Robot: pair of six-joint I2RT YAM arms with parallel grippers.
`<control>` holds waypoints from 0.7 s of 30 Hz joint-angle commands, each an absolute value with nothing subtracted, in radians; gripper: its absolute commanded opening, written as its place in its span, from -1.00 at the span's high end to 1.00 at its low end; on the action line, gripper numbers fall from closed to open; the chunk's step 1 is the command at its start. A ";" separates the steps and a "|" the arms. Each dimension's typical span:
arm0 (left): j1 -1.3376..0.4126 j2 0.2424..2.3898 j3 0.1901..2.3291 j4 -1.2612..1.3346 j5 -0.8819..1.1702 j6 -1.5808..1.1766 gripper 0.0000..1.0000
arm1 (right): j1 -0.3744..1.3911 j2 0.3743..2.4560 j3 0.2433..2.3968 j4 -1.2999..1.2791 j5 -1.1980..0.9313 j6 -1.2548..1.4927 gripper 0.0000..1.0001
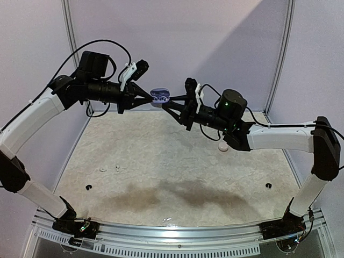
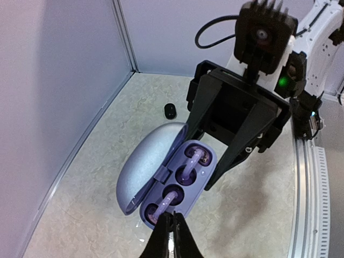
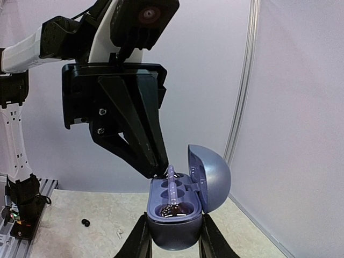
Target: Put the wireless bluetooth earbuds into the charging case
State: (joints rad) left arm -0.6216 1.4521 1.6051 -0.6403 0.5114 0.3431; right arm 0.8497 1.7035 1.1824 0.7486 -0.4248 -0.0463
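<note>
An open purple-blue charging case is held in mid-air between the two arms. My right gripper is shut on its body, with the lid hinged up to the right. Two purple earbuds lie in its sockets. My left gripper is shut, with its tips touching the case rim at the end of one earbud. I cannot tell whether it pinches the bud. In the top view the left gripper and the right gripper meet at the case.
On the beige table below lie a small white case, two white earbuds and black earbuds at the left and the right. Grey walls close in the back and sides.
</note>
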 commanded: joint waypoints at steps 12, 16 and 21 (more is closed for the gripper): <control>-0.605 1.390 1.619 -0.595 0.323 0.324 0.50 | 0.828 1.642 1.155 0.753 -0.452 -0.040 1.00; -0.586 1.422 1.602 -0.582 0.270 0.323 0.51 | 0.838 1.613 1.157 0.749 -0.542 -0.039 1.00; -0.586 1.458 1.621 -0.539 0.340 0.293 0.50 | 0.865 1.618 1.194 0.678 -0.636 -0.066 1.00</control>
